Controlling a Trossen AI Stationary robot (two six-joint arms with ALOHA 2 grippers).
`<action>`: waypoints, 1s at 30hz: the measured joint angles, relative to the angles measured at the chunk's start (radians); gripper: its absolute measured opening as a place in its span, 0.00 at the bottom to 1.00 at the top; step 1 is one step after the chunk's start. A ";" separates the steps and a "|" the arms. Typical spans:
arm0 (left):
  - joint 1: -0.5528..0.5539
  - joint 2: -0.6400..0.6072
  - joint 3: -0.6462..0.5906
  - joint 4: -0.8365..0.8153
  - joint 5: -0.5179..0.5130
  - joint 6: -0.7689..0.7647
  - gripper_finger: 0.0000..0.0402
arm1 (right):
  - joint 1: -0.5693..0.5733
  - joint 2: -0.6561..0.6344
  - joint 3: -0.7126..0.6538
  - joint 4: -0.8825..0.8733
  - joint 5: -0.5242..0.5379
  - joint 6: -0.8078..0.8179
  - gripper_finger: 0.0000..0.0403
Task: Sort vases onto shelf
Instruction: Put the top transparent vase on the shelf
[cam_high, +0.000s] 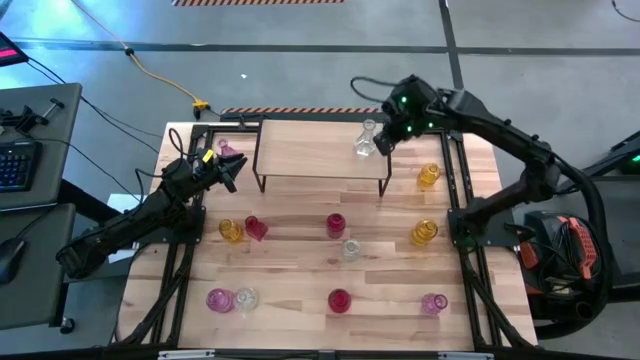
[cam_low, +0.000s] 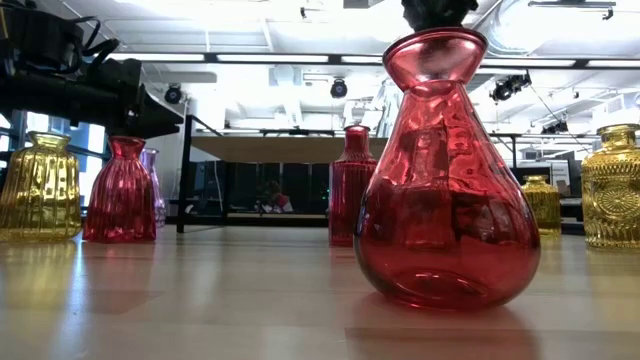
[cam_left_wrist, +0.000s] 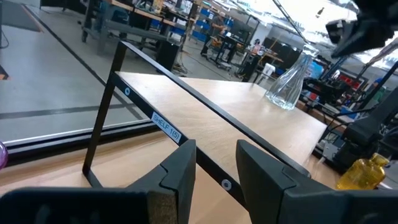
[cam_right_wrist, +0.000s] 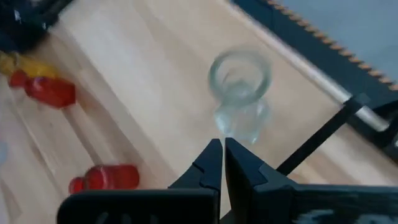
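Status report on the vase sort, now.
Right gripper shut, empty, just above the clear vase standing on the shelf. Left gripper open, empty, at the shelf's left end. Other vases on the table; nothing in the way.

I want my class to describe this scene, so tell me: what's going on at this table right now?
A two-armed robot is sorting small glass vases onto a shelf. One clear vase stands on the shelf's right end. The right gripper is beside it, shut and holding nothing. The left gripper waits near the shelf's left end, fingers parted and empty. The other vases, pink, red, yellow and clear, stand on the table.
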 joint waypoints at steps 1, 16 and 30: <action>0.000 0.000 0.000 0.000 0.000 0.000 0.27 | 0.009 -0.016 -0.031 0.027 -0.001 0.021 0.00; 0.000 0.000 0.000 0.001 0.004 0.073 0.27 | 0.137 -0.341 -0.698 0.941 0.128 0.267 0.00; 0.000 0.000 0.000 0.000 0.003 0.081 0.27 | 0.277 -0.185 -0.757 1.109 0.451 0.164 0.00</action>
